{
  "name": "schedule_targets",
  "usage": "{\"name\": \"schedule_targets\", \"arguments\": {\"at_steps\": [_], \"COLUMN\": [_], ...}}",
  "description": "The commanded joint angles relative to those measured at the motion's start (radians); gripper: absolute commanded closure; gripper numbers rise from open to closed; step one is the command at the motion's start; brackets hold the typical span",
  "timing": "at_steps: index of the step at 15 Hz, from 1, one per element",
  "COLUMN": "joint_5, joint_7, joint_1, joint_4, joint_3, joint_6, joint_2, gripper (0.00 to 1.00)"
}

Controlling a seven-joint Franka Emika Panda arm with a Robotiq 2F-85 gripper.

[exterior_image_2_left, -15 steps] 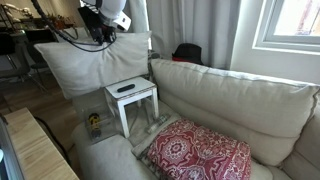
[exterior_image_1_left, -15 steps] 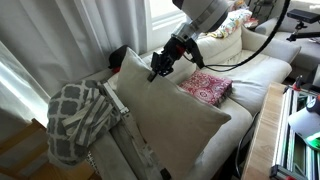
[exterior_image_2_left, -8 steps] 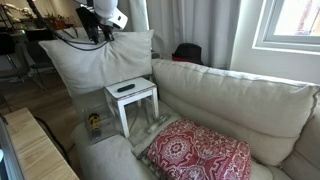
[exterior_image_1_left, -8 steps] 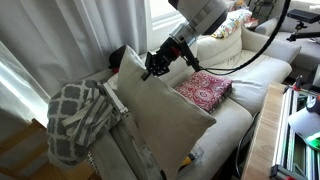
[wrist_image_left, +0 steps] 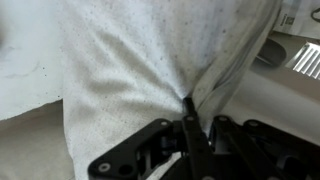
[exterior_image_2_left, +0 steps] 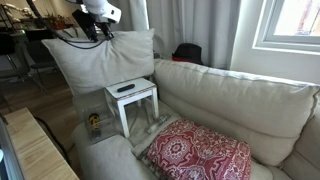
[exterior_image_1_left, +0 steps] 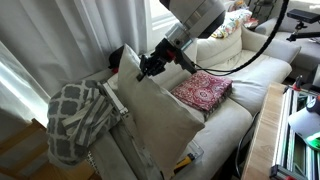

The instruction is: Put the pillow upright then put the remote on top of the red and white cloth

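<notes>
Pillow point(exterior_image_1_left: 165, 115), left of the cloth point(exterior_image_1_left: 203, 90), hangs tilted, its top edge pinched by the end effector point(exterior_image_1_left: 148, 68). Step 1 of 2 is in hand. Next move, likely: stand it upright on the sofa point(exterior_image_2_left: 230, 95), release, then fetch the remote point(exterior_image_2_left: 125, 89).
</notes>
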Motion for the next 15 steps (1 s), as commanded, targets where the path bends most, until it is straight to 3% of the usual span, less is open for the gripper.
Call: {"name": "schedule_targets", "arguments": {"at_steps": [1, 4, 15], "joint_5": [-0.004, -0.051, -0.148], "joint_7": [-0.075, -0.085, -0.086], "joint_1": [0.030, 0.045, 0.063], "joint_4": [0.032, 0.019, 0.024], "joint_3": [0.008, 0.012, 0.019], "joint_6": [0.107, 0.166, 0.220], "joint_2": [-0.012, -0.033, -0.060], "gripper": [0.97, 0.97, 0.97]}}
